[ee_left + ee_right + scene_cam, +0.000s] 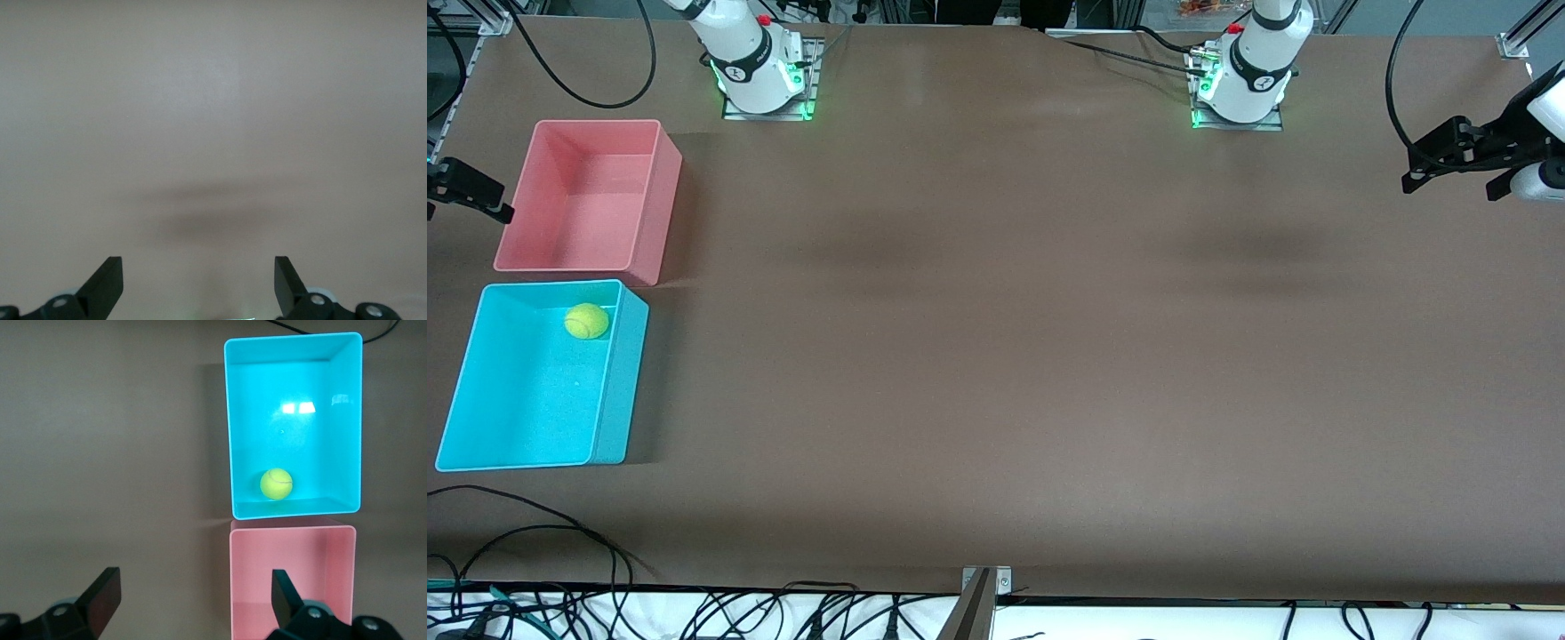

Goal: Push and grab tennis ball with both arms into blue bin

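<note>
**A:** From the front, where was the tennis ball?

**B:** Inside the blue bin, by the wall closest to the pink bin. The blue bin's long side ran from the front camera toward the pink bin, which sat just beside it on the brown table. The ball was round, fuzzy and yellow-green.

**A:** And the left wrist view?

**B:** The left gripper had its fingers wide apart over bare table.

**A:** The right wrist view?

**B:** The right gripper was spread open too, holding nothing, high over the table beside the pink bin. The ball lay in the blue bin.
</note>
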Available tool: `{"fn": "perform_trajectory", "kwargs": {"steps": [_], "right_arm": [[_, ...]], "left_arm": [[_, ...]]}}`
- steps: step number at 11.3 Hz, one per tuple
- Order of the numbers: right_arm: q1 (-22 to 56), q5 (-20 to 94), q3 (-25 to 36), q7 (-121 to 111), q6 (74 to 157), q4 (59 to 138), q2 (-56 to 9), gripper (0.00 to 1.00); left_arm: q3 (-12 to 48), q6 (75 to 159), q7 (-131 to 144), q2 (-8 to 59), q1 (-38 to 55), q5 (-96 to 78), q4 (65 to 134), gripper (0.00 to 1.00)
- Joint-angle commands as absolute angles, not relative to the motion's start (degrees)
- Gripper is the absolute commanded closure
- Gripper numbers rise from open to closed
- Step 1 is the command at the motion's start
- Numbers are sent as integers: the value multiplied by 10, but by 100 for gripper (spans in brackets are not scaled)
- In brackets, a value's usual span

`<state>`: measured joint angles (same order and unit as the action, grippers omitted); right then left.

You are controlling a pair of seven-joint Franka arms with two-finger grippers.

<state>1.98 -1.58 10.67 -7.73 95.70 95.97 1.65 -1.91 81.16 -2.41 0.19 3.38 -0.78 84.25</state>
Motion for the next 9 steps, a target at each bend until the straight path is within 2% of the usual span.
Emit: {"fn": "perform_trajectory", "kwargs": {"steps": [1, 4, 9], "right_arm": [[27, -6, 70, -65, 963, 958, 33, 0], [24, 4, 34, -16, 953, 953, 33, 0], [27, 6, 33, -5, 943, 940, 29, 0]], "left_arm": [[-18, 806, -16, 3, 36, -9, 837, 0], [-18, 806, -16, 3, 36, -10, 837, 0], [-19, 806, -18, 3, 35, -10, 837, 0]]}}
